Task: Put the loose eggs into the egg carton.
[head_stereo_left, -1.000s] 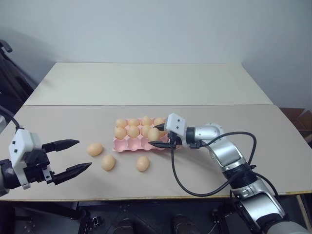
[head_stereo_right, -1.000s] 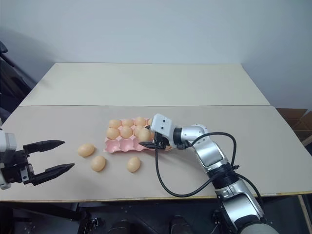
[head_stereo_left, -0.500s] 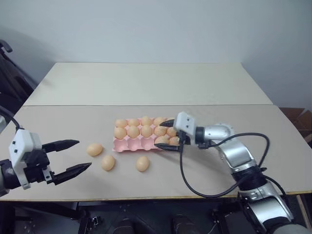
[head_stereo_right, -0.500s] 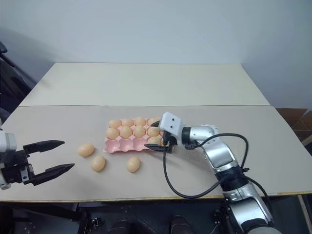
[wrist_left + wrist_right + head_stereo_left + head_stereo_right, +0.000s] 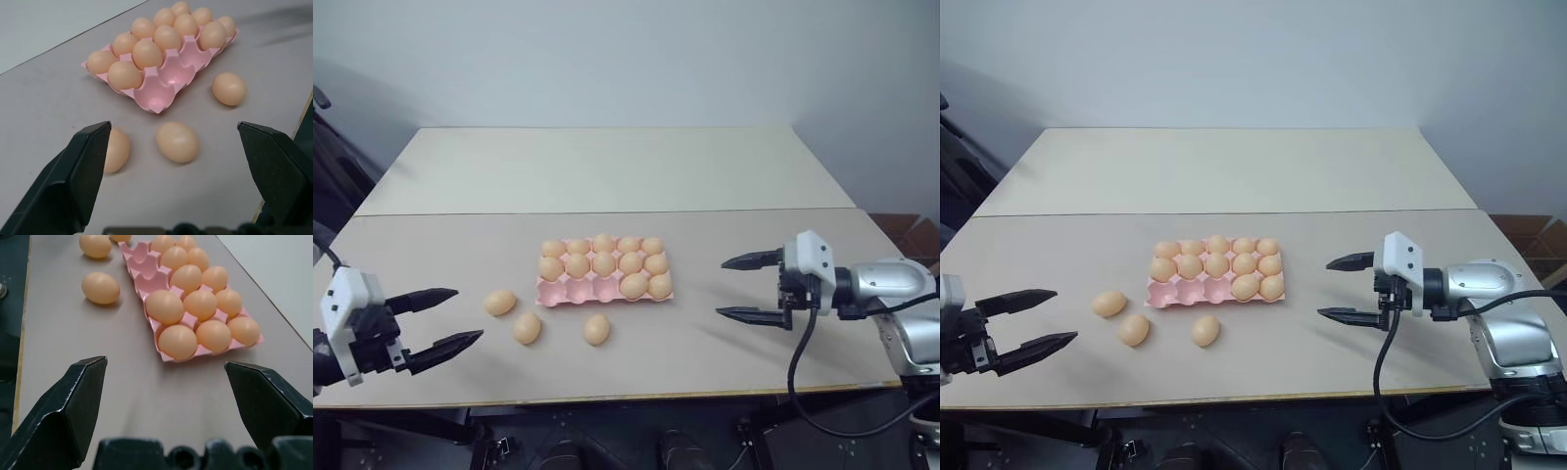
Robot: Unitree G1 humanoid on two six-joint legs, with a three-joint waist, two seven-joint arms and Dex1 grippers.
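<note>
Twelve cups of the egg carton (image 5: 603, 279) are seen filled, and three cups in its near row, at the left end, are left bare; three loose eggs (image 5: 527, 327) lie on the table (image 5: 724, 367) just in front of and to the left of that end. The step in hand is judged to be a pause between placements: the right gripper (image 5: 744, 287) is held spread and empty, well apart from the carton, and the left gripper (image 5: 438, 318) is likewise spread, near the eggs. A pinch on the nearest egg is called for next. The table is pale beige, before a plain grey wall (image 5: 626, 59)
</note>
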